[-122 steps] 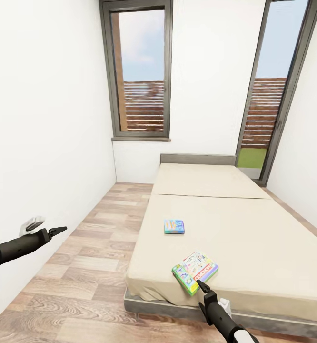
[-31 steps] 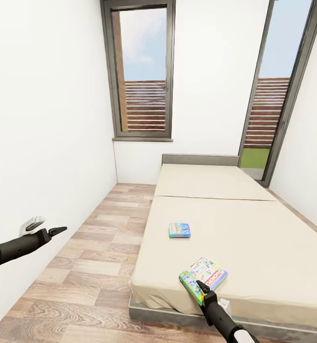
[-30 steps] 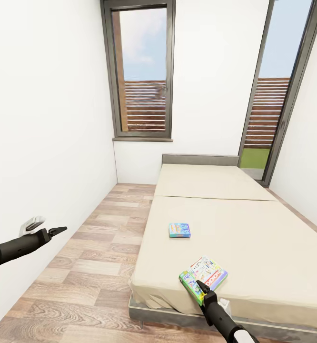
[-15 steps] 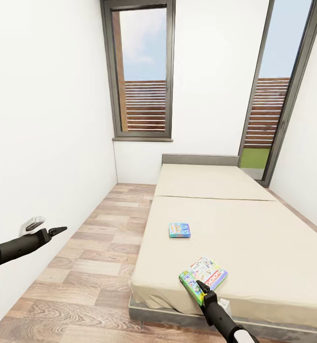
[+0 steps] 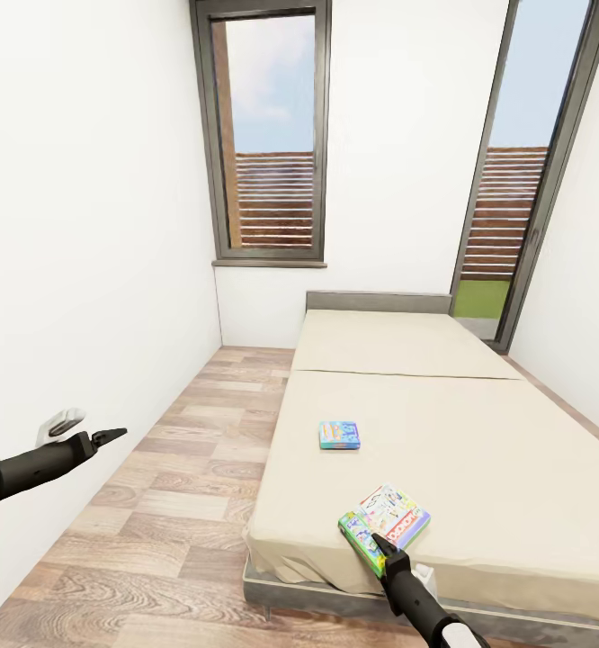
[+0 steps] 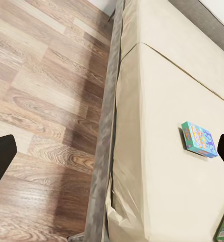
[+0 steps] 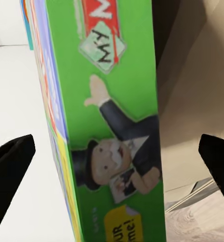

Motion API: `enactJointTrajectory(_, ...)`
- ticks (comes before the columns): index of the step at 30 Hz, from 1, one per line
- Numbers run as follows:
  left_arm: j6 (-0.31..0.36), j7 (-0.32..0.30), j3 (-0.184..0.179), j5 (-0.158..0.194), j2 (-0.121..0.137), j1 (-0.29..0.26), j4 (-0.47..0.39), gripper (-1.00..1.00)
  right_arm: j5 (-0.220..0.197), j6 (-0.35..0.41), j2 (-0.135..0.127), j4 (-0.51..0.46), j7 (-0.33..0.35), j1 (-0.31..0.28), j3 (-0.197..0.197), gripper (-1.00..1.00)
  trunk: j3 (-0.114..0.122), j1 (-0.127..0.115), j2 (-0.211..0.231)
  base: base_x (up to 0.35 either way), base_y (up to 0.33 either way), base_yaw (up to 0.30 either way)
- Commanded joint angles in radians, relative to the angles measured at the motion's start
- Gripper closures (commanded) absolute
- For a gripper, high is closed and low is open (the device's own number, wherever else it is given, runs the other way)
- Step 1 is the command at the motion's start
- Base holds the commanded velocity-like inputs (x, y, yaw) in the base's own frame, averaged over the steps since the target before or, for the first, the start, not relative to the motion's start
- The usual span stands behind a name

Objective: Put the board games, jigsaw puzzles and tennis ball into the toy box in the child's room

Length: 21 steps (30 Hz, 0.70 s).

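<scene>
My right pincer (image 5: 378, 542) sits at the lower centre of the head view, its jaws spread wide on either side of the green-edged board game (image 5: 385, 526) at the bed's (image 5: 479, 450) near corner; whether they touch it I cannot tell. The blue board game (image 5: 340, 436) lies mid-mattress. My left pincer (image 5: 109, 436) is spread apart, holding nothing, low at the left over the wood floor (image 5: 165, 504).
</scene>
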Motion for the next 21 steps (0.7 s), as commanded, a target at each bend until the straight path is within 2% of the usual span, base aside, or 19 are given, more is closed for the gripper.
enactJointTrajectory(1,0.008,-0.003,0.001,0.001,0.000,-0.001,0.000,-1.00,-0.006,0.009,0.001,0.000,0.000,-0.001,-0.006,1.00,-0.001,0.000,0.000,0.000,0.000,0.000)
enactJointTrajectory(4,0.007,-0.003,0.001,0.000,0.000,-0.001,0.000,-1.00,-0.006,0.009,0.001,0.000,0.001,-0.001,-0.006,1.00,-0.001,0.000,0.000,0.000,0.000,0.000)
enactJointTrajectory(8,0.007,-0.003,0.001,-0.001,0.000,-0.001,0.000,-1.00,-0.006,0.009,0.001,0.000,0.000,-0.001,-0.006,1.00,0.011,-0.015,0.028,0.000,0.000,0.000)
enactJointTrajectory(21,0.008,-0.003,0.003,0.001,0.001,-0.001,0.000,-1.00,-0.006,0.009,0.001,0.000,0.001,-0.001,-0.006,1.00,0.011,-0.015,0.028,0.000,0.000,0.000)
